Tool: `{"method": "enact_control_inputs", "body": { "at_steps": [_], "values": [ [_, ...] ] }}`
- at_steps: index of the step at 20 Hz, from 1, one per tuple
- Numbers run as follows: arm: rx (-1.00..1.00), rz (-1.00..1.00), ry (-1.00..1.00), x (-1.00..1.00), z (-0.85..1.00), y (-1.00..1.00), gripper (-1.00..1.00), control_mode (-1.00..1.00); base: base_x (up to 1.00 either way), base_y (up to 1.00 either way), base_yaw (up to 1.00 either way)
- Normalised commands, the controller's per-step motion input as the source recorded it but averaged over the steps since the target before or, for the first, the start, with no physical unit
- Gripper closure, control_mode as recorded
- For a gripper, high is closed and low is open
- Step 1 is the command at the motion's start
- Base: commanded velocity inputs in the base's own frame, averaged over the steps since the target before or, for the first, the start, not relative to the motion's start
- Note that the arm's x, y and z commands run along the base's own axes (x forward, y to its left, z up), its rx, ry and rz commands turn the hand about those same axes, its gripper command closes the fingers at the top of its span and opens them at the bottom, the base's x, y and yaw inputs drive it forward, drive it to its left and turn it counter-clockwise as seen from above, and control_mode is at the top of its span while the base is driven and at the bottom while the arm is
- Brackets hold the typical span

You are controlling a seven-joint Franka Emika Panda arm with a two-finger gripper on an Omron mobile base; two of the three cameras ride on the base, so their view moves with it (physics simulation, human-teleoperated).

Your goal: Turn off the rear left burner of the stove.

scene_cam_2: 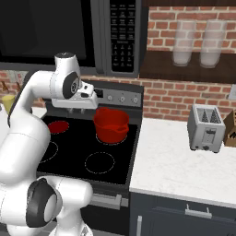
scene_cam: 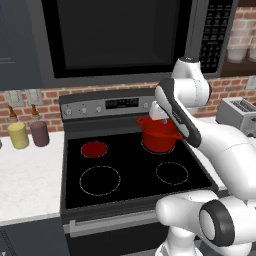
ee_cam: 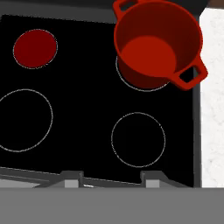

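The stove (scene_cam: 131, 172) is a black glass cooktop with a grey back panel carrying small knobs (scene_cam: 83, 110) and a display. Its rear left burner (scene_cam: 94, 149) (scene_cam_2: 58, 126) (ee_cam: 35, 48) glows red inside a thin white ring. My gripper (ee_cam: 113, 180) (scene_cam_2: 76, 109) hangs above the middle of the cooktop and points down at it. Its fingertips (ee_cam: 72, 178) stand apart with nothing between them. It is well clear of the knobs and touches nothing.
A red pot (scene_cam: 160, 135) (scene_cam_2: 111, 124) (ee_cam: 157, 43) sits on the rear right zone. A dark microwave (scene_cam: 120, 35) hangs over the stove. On the left counter stand a yellow canister (scene_cam: 18, 135) and a mauve one (scene_cam: 39, 133); a toaster (scene_cam_2: 206, 127) is on the right.
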Motion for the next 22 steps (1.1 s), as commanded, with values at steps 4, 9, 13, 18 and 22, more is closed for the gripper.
{"method": "enact_control_inputs", "body": {
  "at_steps": [4,9,13,18,22],
  "values": [
    [0.00,0.00,0.00,-0.10,0.00,0.00,-1.00,-1.00,0.00,0.00,0.00],
    [-0.06,0.02,-0.01,-0.32,-0.02,0.15,-1.00,-1.00,0.00,0.00,0.00],
    [-0.17,0.10,0.00,-0.28,-0.07,0.50,-1.00,-1.00,0.00,0.00,0.00],
    [-0.20,0.13,-0.02,-0.29,0.00,0.52,-1.00,-1.00,0.00,0.00,0.00],
    [-0.15,0.12,-0.05,-0.18,0.00,0.43,-1.00,-1.00,0.00,0.00,0.00]
  ]
}}
